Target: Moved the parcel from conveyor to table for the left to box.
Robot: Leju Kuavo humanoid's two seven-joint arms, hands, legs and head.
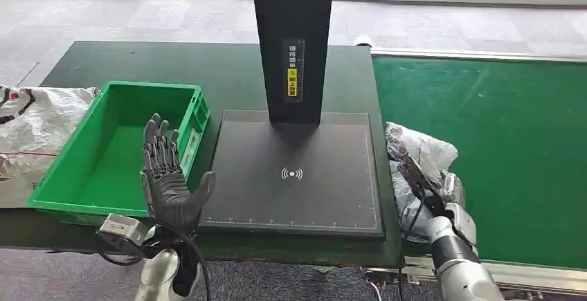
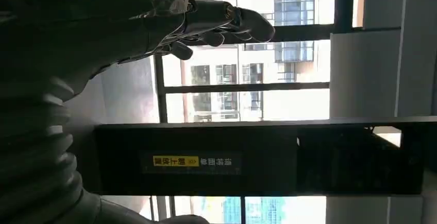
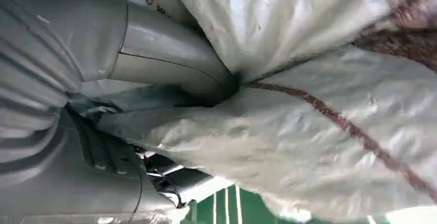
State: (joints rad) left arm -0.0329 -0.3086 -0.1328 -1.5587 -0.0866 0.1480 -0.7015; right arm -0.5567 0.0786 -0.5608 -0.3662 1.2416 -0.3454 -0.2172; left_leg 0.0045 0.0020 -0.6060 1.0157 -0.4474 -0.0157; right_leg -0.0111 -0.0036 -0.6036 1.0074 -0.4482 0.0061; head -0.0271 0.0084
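Currently right hand [image 1: 443,201] gripping parcel [image 1: 415,156], fingers [image 3: 175,74] sinking into wrap, at conveyor [image 1: 512,149] edge beside desk [image 1: 208,73] right edge. Left hand [image 1: 166,176] hovering spread, holding nothing, near green box [image 1: 83,197]. Advise lifting clear of scanner plate [image 1: 297,176] edge, keeping grip firm: film looking slippery.

a black pad [image 1: 297,176] lies on the table's front edge. a black post [image 1: 292,38] with a yellow sticker [image 1: 293,81] stands at the pad's back edge. a white bag [image 1: 31,117] lies on the table's left edge.
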